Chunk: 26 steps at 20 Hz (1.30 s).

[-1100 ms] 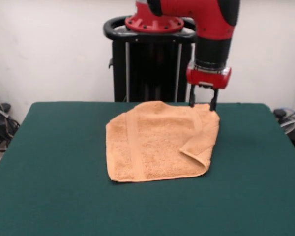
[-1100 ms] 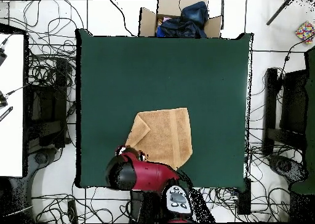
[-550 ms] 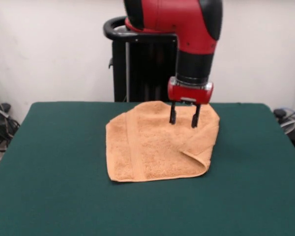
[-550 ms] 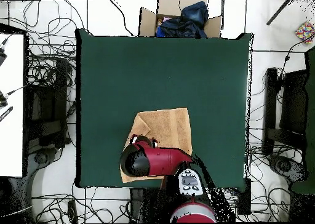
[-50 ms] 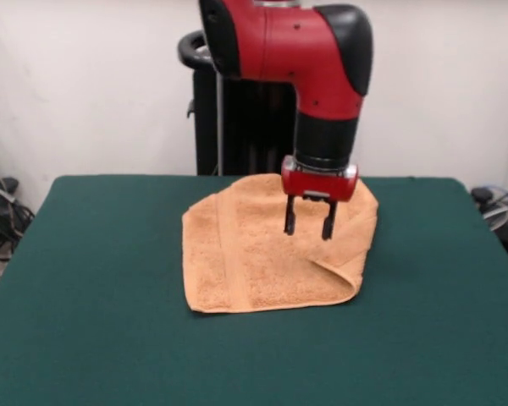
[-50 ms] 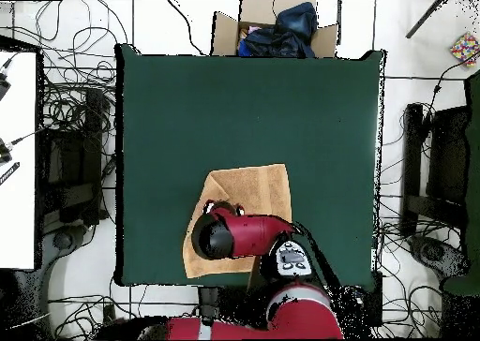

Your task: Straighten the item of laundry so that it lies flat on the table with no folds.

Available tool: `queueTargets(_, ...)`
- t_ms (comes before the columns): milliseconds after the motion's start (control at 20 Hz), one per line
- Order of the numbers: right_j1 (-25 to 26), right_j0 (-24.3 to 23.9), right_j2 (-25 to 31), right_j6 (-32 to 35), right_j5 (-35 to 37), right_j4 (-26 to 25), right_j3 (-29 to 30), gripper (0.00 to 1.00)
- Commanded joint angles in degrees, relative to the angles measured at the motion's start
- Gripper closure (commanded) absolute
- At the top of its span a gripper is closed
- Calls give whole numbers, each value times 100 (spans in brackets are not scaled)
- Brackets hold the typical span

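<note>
Meanwhile, front view:
Arm: a red and black arm (image 5: 322, 59) comes down from 12 o'clock and stops over the towel's middle.
Gripper: the gripper (image 5: 307, 224) hangs above the cloth with its two dark fingers (image 5: 289, 221) spread apart, nothing between them; whether the tips touch the pile cannot be told.
Towel: the orange-tan towel (image 5: 254, 254) lies on the far half of the green table (image 5: 85, 321), just 12 o'clock of its centre.
Fold: a triangular flap (image 5: 345, 244) is doubled over at the towel's 3 to 4 o'clock side, just toward 4 o'clock from the gripper; a woven band (image 5: 233, 249) runs down near the 9 o'clock edge.
Risk: the open fingers stand beside the flap rather than over its free edge; closing there would likely pinch the flat layer beneath, or both layers, and a pull would drag the whole towel with the fold intact.

Overhead view:
Arm: the arm (image 6: 239, 236) reaches in from 6 o'clock and covers the towel's lower half.
Gripper: only a glimpse of the gripper (image 6: 225, 209) shows at the arm's upper end; its fingers cannot be made out here.
Towel: the towel (image 6: 258, 189) sits toward the table's 6 o'clock edge, with bare table (image 6: 244, 103) toward 12 o'clock.
Risk: a pull toward 6 o'clock could slide cloth off the nearby edge; too deep a descent could bunch the terry into new creases.
</note>
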Motion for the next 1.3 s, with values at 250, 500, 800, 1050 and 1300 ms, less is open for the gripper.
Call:
queueTargets(250,706,-807,1056,-114,616,-185,-620,0)
queueTargets(500,793,-1039,1329,-139,710,-178,-566,0)
queueTargets(800,1084,-1390,1665,-77,725,-117,-447,0)
queueTargets(1050,1133,-1570,1856,-49,872,-73,-347,0)
queueTargets(1300,1145,-1610,1953,-17,954,-65,-347,0)
